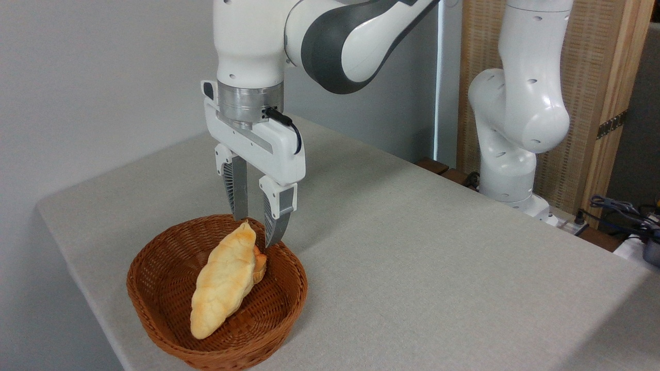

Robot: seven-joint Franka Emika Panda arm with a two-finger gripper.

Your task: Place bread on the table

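Bread (223, 281) in basket (160, 309), pincer (256, 226) spread apart, seemingly just above its tip

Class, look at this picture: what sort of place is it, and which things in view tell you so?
Probably a robotics lab or test bench, not a kitchen: a robot arm bolted beside a cloth-covered table, loose cables at the right, and one staged basket holding bread.

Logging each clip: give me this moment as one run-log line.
phase: approach | claw: open, over bread's far tip | bread: in basket, not lifted | table: no bread on it yet
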